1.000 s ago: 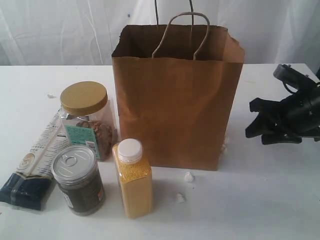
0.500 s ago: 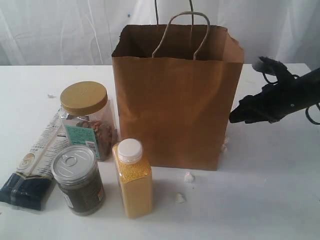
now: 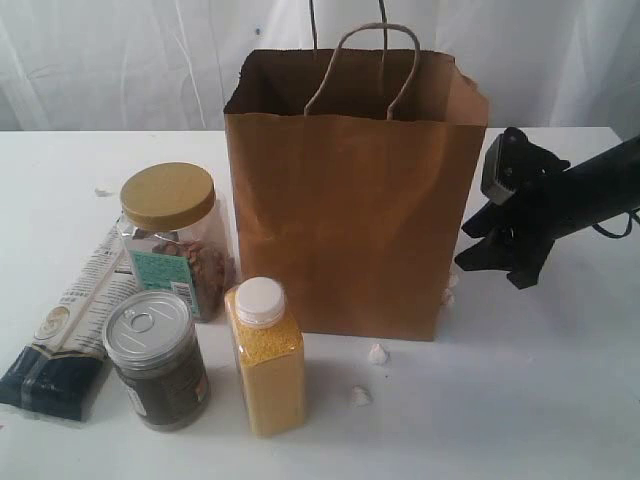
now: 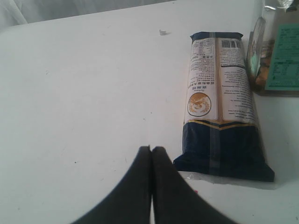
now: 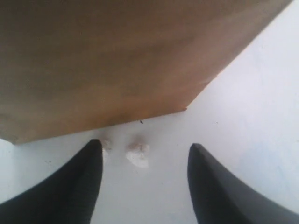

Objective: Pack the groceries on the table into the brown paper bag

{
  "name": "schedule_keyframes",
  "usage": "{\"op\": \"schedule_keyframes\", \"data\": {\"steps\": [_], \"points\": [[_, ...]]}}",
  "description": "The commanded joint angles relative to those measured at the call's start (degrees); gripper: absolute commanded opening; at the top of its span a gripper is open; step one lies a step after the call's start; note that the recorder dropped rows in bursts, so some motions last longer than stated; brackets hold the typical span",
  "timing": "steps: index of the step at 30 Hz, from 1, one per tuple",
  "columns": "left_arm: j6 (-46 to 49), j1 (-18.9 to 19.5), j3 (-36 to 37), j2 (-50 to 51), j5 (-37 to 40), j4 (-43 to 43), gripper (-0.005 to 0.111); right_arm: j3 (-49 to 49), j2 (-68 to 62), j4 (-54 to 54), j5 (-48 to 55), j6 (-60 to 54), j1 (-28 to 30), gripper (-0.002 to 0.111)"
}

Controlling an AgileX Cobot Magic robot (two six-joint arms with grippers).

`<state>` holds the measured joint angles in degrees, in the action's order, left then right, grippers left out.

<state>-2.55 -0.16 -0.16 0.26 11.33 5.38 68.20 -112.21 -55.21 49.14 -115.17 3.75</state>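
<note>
Brown paper bag [image 3: 350, 200] is being seen upright on desk [image 3: 540, 400]. Right gripper [image 5: 145, 145] is being held just beside its right wall, jaws spread apart, empty. Left gripper [image 4: 151, 148] is being held above bare desk near long white-and-navy packet [image 4: 219, 102], jaws pressed together, empty. Tan-lidded clear jar [image 3: 170, 200], silver-lidded dark jar [image 3: 155, 355], white-capped yellow bottle [image 3: 265, 355] are being seen at bag's near left.

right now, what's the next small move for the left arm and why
Probably open the left gripper: its jaws are shut above the table, with the long white-and-navy packet lying flat just beside it, outside the brown paper bag. It cannot take the packet until the jaws part.
</note>
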Motion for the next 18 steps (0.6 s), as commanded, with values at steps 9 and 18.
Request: {"op": "schedule_keyframes", "data": {"steps": [9, 18], "points": [[-0.2, 0.1, 0.2, -0.3, -0.2, -0.1, 0.000, 0.3, -4.7, -1.3, -2.0, -2.0, -2.0, 0.052], [-0.2, 0.1, 0.2, -0.3, -0.2, -0.1, 0.000, 0.3, -7.1, -1.9, -4.3, -2.0, -2.4, 0.052]]}}
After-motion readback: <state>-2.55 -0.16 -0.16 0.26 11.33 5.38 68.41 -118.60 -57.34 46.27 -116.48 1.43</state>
